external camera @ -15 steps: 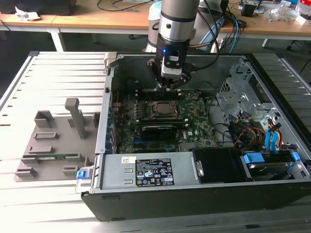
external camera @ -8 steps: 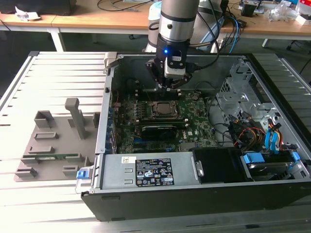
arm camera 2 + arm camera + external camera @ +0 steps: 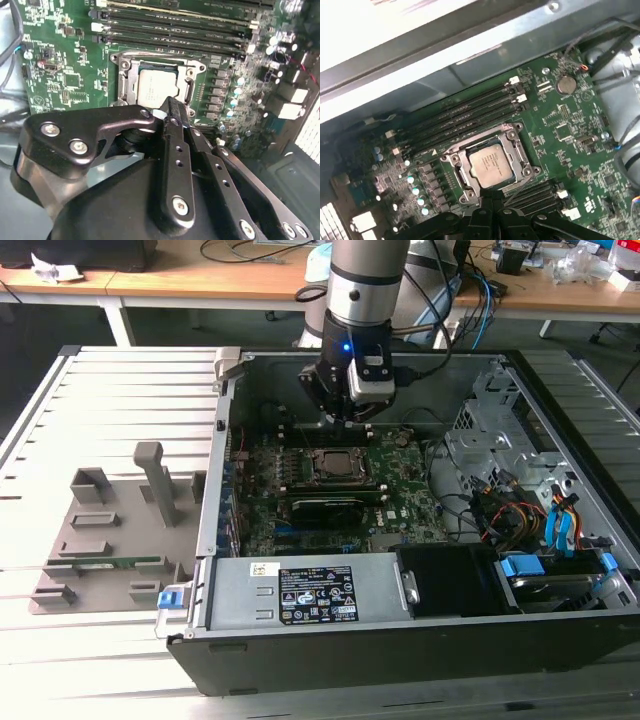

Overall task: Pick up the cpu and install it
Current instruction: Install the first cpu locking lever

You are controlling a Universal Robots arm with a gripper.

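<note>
A grey slatted workbench (image 3: 120, 390) carries an open black computer case (image 3: 400, 640) in the exterior view; the black gripper (image 3: 347, 405) hangs just beyond the socket. In both wrist views the small square silver-topped cpu (image 3: 157, 89) (image 3: 490, 166) lies seated in the metal socket frame (image 3: 125, 75), just past the fingertips (image 3: 171, 107), which are drawn together, empty

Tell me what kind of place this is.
Probably a robotics lab or workshop bench for computer assembly. An open desktop computer case lies on a slatted metal table, its motherboard exposed with the cpu sitting in the socket. Wooden desks strewn with cables stand behind the arm.
</note>
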